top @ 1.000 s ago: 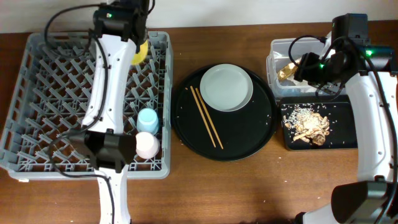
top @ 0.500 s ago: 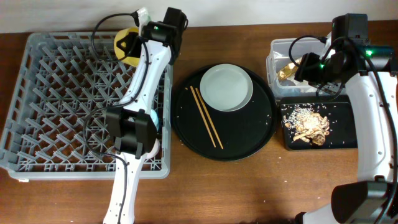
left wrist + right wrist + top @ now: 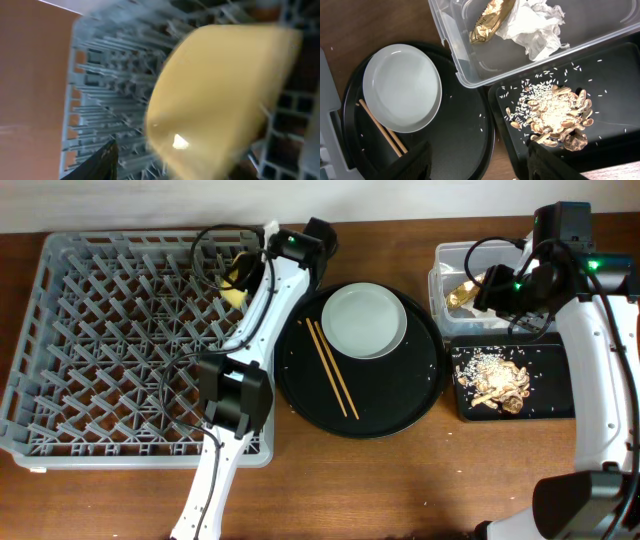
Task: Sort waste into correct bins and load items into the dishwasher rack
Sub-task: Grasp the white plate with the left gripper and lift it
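L gripper (image 3: 252, 268) at yellow bowl (image 3: 235, 280), by rack (image 3: 100, 340) far-right edge. Wrist view blurred, so can't tell its grip. R gripper (image 3: 477, 150) spread wide over clear tub (image 3: 595, 20) / black tray (image 3: 620, 70) border. Chopsticks (image 3: 332, 367) just beside plate (image 3: 364, 320) on round tray (image 3: 300, 405).

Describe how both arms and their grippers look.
Both arms have white tubular links with black joint housings, looped black cables and small green lights. The left arm and right arm match. The right gripper shows dark, blunt fingers.
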You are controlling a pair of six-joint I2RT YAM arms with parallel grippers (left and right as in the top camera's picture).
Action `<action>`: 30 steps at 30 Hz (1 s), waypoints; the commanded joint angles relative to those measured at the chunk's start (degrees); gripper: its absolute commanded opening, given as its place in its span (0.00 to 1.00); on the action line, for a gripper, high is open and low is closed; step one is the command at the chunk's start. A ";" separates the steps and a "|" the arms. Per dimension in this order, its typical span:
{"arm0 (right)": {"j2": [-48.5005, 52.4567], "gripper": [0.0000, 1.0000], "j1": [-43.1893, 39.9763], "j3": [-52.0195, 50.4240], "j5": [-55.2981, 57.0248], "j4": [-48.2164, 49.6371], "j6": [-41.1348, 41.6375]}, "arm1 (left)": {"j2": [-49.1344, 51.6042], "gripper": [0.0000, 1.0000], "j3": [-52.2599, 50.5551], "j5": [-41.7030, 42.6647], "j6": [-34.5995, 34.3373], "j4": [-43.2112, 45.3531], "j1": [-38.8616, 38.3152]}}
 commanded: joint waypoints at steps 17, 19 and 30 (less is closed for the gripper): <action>0.11 0.62 0.09 0.35 1.07 0.00 -0.55 | 2.75 0.73 19.41 64.22 22.25 -0.66 0.15; 0.11 0.63 0.11 0.35 1.07 0.00 -0.55 | 2.99 0.73 17.18 65.53 22.88 1.38 -0.13; 0.11 0.62 0.11 0.35 1.07 0.00 -0.57 | 12.61 0.52 12.85 66.55 21.42 6.69 -0.37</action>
